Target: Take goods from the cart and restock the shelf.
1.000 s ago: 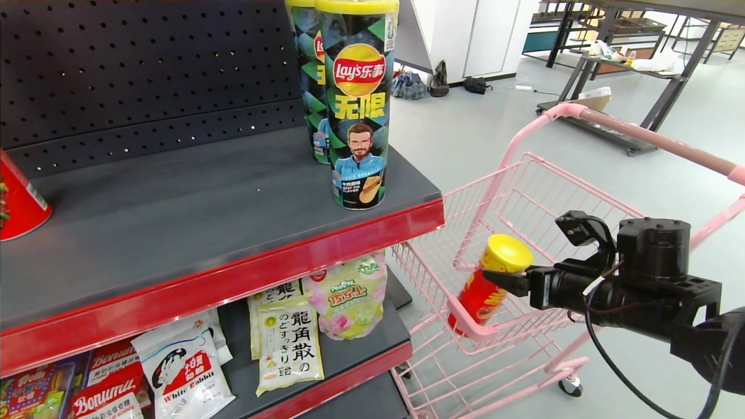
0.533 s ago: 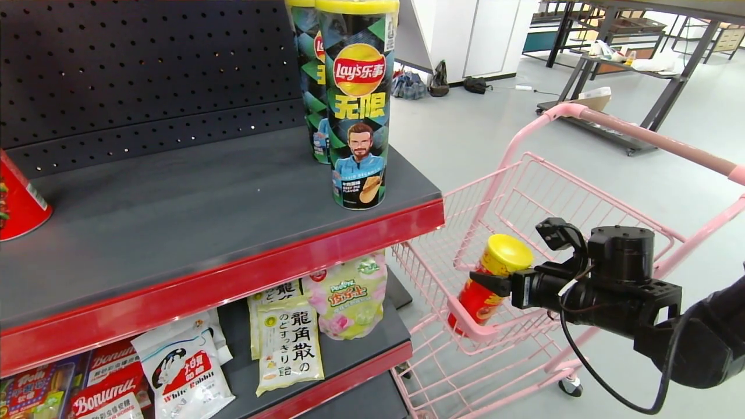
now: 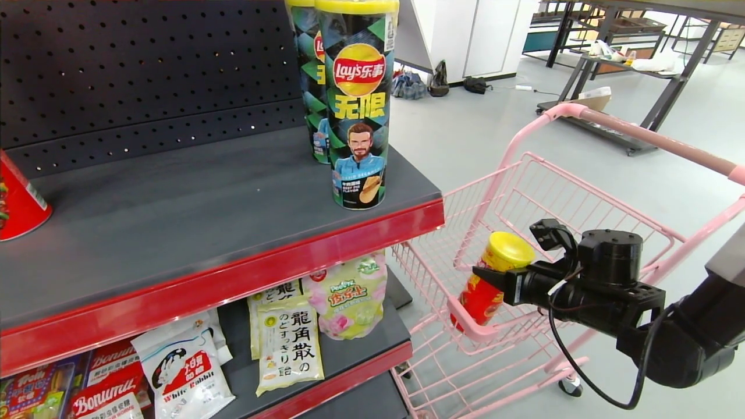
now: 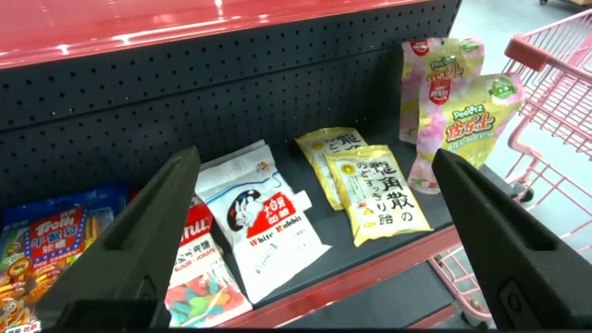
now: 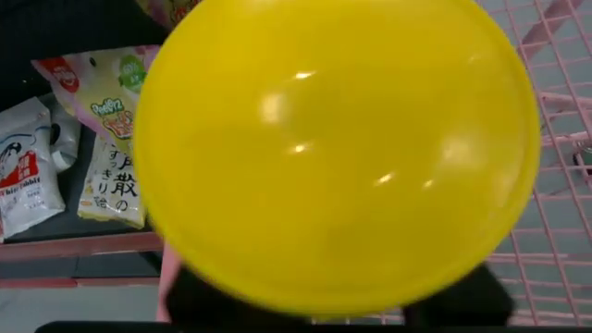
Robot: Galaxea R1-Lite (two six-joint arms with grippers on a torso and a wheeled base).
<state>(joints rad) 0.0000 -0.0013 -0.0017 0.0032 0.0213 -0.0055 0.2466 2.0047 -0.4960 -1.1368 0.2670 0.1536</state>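
Right claw (image 3: 508, 251): over the front of the cart (image 3: 465, 326), fingers apart and straddling the top of the can (image 3: 482, 299). One finger lies across the near side just below the lid; the other is closing in on the far side, hidden behind the can. Whether either finger presses the can: cannot tell.

Can: red body, yellow lid, inside the cart at its front corner next to the shelf. It is tilted, with the base low against the pink rim and the lid up toward the claw. In the right wrist view the lid (image 5: 333, 157) sits right at the camera.

Left claw (image 4: 314, 155): fingers wide apart, holding nothing, level with the lower shelf board and facing the bags there.

Shelf (image 3: 192, 198): grey top board with a red front edge. Two tall cans (image 3: 358, 110) stand upright at the end nearest the cart, one behind the other. A red cup (image 3: 17, 201) is at the far left edge, well apart from them.

Lower board: white bag (image 4: 264, 231), yellow bags (image 4: 375, 190) beside it, and pink-green pouches (image 4: 458, 102) at the cart end.
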